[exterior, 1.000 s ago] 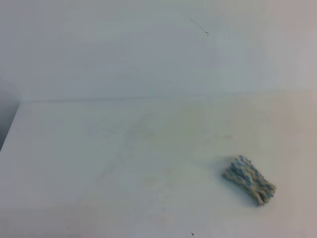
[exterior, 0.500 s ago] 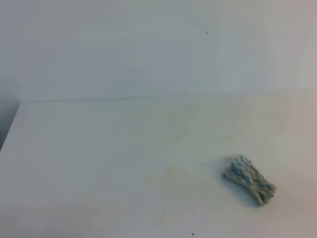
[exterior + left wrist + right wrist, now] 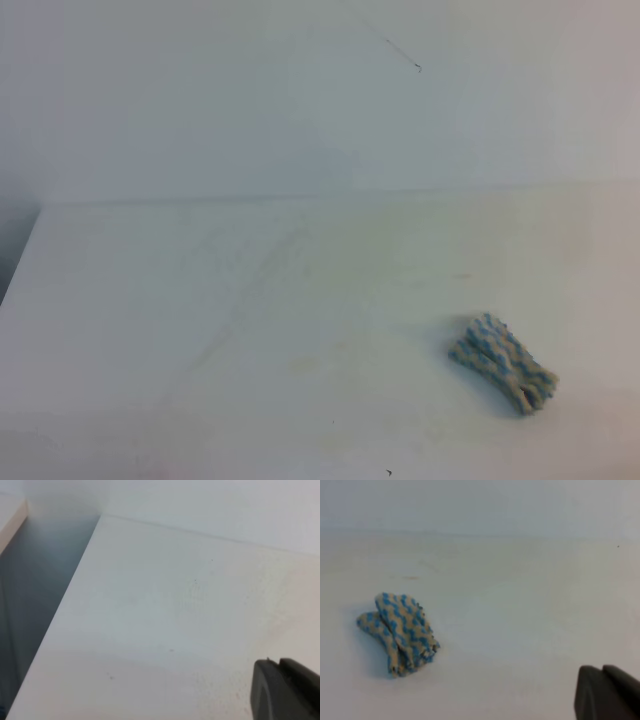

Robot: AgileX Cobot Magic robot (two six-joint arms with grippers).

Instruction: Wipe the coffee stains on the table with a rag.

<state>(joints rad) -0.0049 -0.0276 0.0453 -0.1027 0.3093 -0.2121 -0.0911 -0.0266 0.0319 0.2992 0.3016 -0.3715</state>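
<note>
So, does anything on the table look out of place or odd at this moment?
Only small things. The rag lies bunched up with frayed ends on the right of the table, with no gripper on it. Faint yellowish smudges and a long thin streak mark the white surface, but no clear brown coffee blob shows.

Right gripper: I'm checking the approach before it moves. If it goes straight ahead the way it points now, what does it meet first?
Probably bare table, then the wall. The right gripper, shut, points past the rag, which lies off to its left. Depth is unclear.
</note>
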